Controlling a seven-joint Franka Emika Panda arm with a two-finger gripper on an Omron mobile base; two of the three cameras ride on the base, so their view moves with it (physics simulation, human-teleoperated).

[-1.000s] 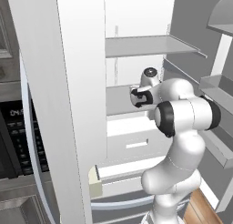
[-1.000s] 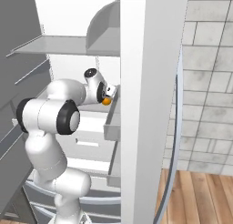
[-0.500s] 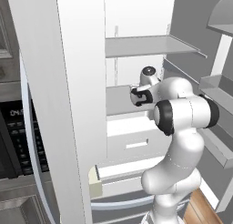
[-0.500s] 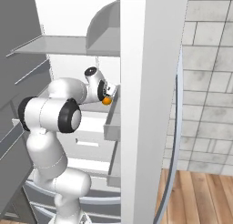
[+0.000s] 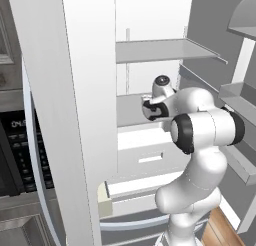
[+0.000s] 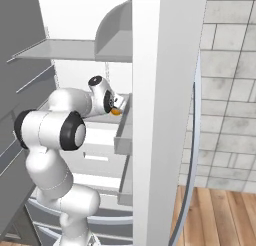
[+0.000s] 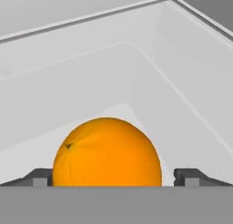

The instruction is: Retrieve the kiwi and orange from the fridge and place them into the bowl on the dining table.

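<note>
Fridge (image 5: 80, 90): white, smooth interior walls; flat grey shelves, door standing open at the left of the left base view.
Arm: glossy white, rounded segments with dark joints, reaching in under a grey shelf.
Left fingertip (image 7: 41, 176): small, dark, blocky, just off the fruit's left edge.
Orange (image 7: 107, 153): bright, round, faintly dimpled skin with a small stem mark; lies on the lower grey shelf of the fridge.
Right fingertip (image 7: 191, 176): same dark block, with a gap to the fruit.
Gripper (image 7: 116, 177): jaws spread wide, orange between them; contact probably none, though the lower edge is cropped.
Orange, right base view (image 6: 116, 111): a sliver at the hand's tip.
</note>
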